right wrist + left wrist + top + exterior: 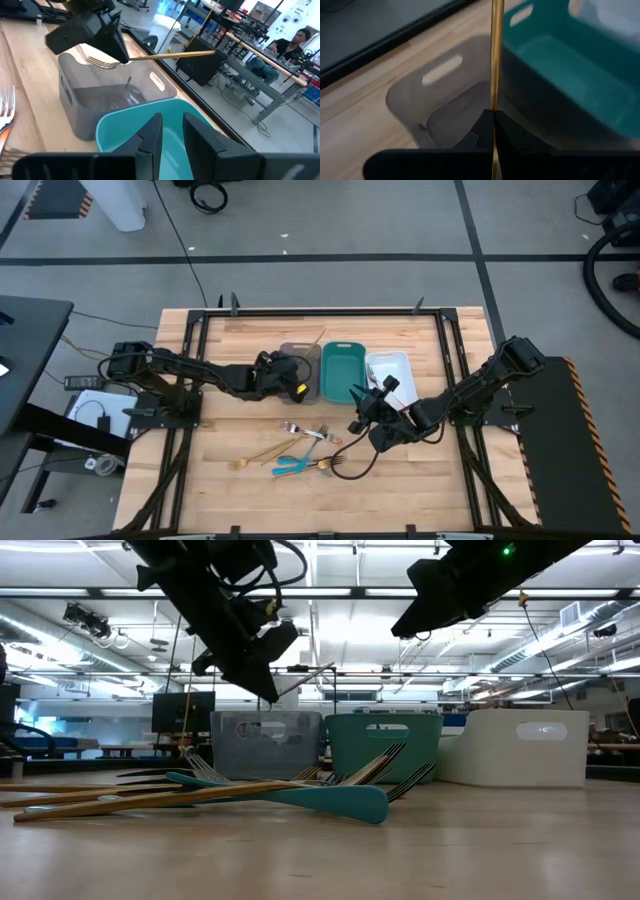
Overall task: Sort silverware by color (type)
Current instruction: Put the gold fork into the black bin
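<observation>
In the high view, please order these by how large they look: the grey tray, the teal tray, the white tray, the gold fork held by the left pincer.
1-2. Teal tray and grey tray: similar; the left pincer hides part of the grey one, so unranked.
3. White tray, partly covered by the right pincer.
4. Gold fork, a thin line.

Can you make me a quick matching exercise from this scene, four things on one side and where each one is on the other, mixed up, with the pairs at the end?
Things:
1. gold fork
2. right gripper
3. grey tray
4. blue-handled piece

Places or states:
A. lying on the wooden table in the loose pile
B. over the teal tray, holding nothing
C. clamped in the left gripper above a tray
D. leftmost in the row of three trays

Pairs: 1-C, 2-B, 3-D, 4-A
</observation>
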You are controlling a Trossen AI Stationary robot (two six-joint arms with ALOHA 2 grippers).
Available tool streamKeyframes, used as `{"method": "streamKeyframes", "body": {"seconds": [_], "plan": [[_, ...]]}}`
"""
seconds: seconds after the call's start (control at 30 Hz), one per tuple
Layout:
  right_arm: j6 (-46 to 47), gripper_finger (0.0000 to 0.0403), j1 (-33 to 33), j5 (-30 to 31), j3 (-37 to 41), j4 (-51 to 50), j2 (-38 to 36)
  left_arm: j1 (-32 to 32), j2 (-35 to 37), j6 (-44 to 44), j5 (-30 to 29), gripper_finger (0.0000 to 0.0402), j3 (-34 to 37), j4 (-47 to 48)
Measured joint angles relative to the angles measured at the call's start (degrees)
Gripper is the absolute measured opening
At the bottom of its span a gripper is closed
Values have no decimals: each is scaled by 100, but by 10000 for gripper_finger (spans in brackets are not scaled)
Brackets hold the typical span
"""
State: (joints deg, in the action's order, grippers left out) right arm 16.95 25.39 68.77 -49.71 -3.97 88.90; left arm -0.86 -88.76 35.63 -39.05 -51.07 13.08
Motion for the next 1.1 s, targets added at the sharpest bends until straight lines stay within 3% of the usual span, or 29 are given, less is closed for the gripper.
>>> {"method": "streamKeyframes", "body": {"seconds": [0.2,0.4,1.1], "plan": [[0,83,0,-56,0,4,0,7,1,175,13,9,2,203],[-2,83,0,-54,0,4,0,37,1,422,393,9,2,436],[-2,83,0,-85,0,4,0,-51,-425,652,311,9,3,175]]}}
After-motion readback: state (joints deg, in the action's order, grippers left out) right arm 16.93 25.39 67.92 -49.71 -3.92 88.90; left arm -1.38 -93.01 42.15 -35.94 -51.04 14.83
